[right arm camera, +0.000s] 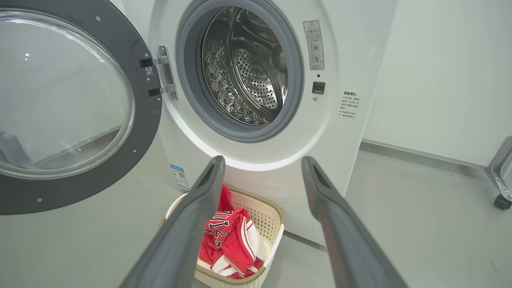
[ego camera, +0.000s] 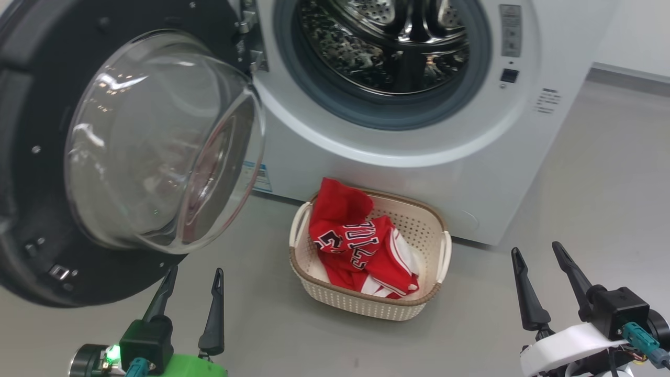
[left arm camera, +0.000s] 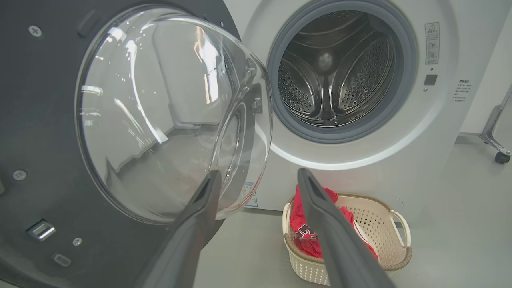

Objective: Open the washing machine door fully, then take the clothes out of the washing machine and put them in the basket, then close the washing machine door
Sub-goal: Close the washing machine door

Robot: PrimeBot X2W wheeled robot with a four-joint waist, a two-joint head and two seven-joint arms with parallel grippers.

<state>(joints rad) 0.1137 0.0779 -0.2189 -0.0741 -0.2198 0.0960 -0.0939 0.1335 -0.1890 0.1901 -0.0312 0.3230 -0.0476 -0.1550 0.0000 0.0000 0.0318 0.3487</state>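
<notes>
Right, the washing machine door [ego camera: 157, 141] stands swung wide out to the left of the opening. It hangs from its hinge [right arm camera: 160, 76] with the clear glass bowl bulging toward the robot and the black rim around it. That door is the piece the coming move looks to turn on: it has to be pushed back to the right, toward the washing machine [ego camera: 398, 173]. The left gripper [ego camera: 196, 271] is plainly the nearer one, fingers spread and empty, tips pointing up just under the door's lower rim. Whether a tip actually touches the rim or glass, I can't tell. The right gripper [ego camera: 537, 248] hangs well off to the right over bare floor [ego camera: 602, 199], jaws also wide apart, nothing in them. The clothes [ego camera: 356, 241], a red heap with white trim and part of the lettering showing, lie in the cream basket [ego camera: 366, 306], which sits on the floor tight against the machine's front, between the two arms. The drum [ego camera: 387, 47] looks empty, though its lowest front edge hides behind the grey gasket. The door's outer face and handle are turned away, and its far edge is cut off.
</notes>
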